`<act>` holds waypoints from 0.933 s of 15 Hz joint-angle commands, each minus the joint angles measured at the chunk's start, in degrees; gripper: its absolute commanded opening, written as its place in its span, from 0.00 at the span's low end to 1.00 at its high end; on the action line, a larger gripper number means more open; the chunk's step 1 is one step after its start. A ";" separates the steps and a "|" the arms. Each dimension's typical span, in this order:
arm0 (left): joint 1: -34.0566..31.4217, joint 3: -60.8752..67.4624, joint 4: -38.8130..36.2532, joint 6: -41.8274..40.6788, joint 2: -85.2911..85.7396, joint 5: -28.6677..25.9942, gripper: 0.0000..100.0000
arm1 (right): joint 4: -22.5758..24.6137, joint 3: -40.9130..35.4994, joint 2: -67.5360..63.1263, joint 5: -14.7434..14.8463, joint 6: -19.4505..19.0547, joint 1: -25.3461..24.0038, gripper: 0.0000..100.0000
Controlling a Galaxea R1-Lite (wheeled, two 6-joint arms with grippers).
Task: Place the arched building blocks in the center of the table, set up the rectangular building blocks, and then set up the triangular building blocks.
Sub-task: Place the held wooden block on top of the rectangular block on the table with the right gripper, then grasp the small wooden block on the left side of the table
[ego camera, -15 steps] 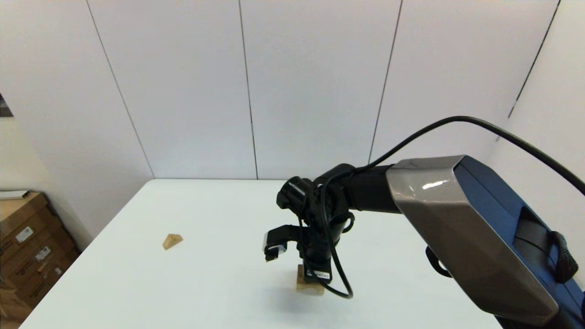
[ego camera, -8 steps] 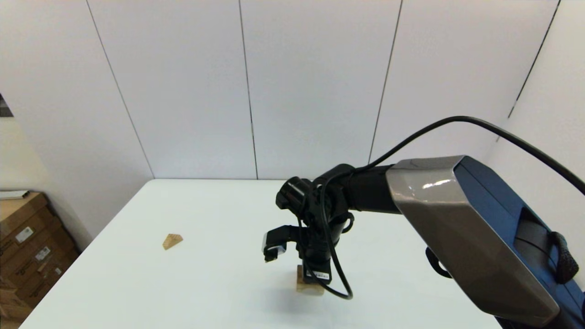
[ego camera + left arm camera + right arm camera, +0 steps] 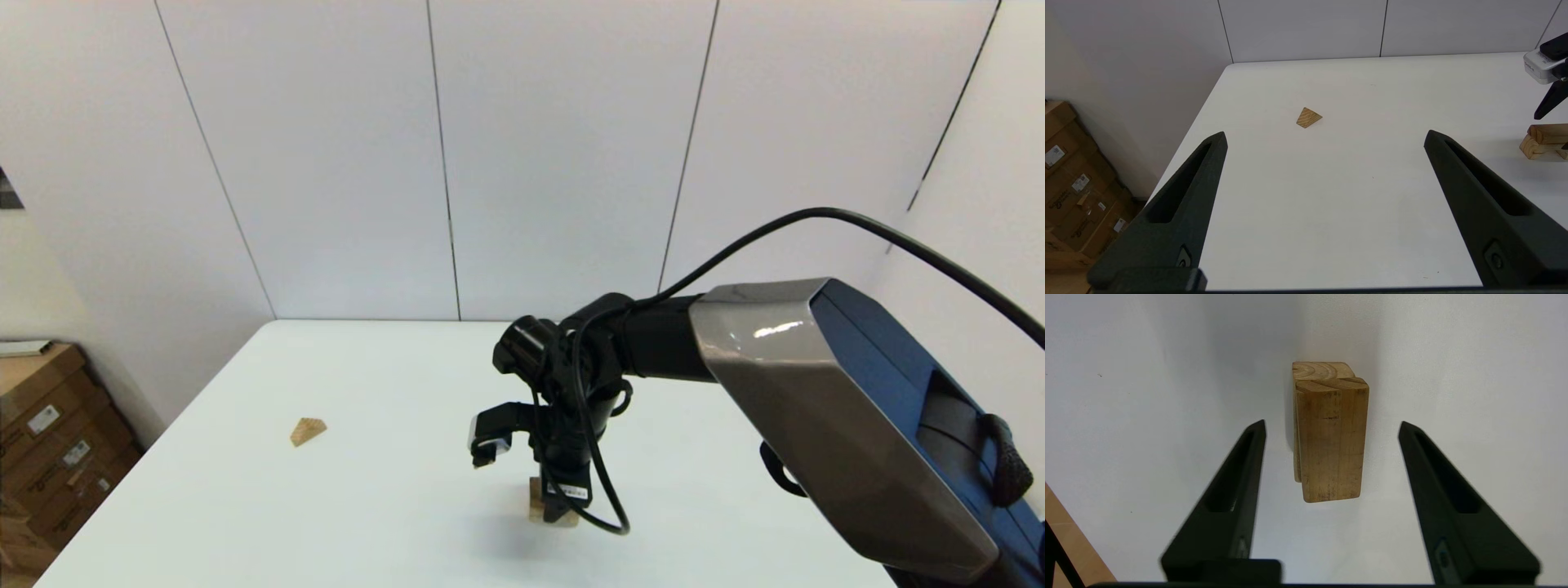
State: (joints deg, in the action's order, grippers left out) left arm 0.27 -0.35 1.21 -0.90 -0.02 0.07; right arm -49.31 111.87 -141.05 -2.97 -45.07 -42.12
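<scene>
Smooth pale-wood oblong (image 3: 1329,445) stacked on arch (image 3: 1318,370), mid-table (image 3: 343,490). Right gripper (image 3: 1331,426) spread wide above, touching neither. Grain-striped prism (image 3: 308,429) at nine o'clock. Left gripper (image 3: 1325,136) wide, empty.

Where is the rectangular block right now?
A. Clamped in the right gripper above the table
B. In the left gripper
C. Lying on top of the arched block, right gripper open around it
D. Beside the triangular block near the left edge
C: in the right wrist view the rectangular block lies on the arched block, with the right gripper open, fingers apart from the wood.
</scene>
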 commanded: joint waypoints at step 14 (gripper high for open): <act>0.00 0.00 0.02 0.02 -0.06 0.01 1.00 | -4.83 -27.06 56.67 1.48 17.56 26.03 1.00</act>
State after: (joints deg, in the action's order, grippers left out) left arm 0.27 -0.35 1.23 -0.85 -0.02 0.07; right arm -53.55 99.83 -104.72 -1.90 -29.21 -26.95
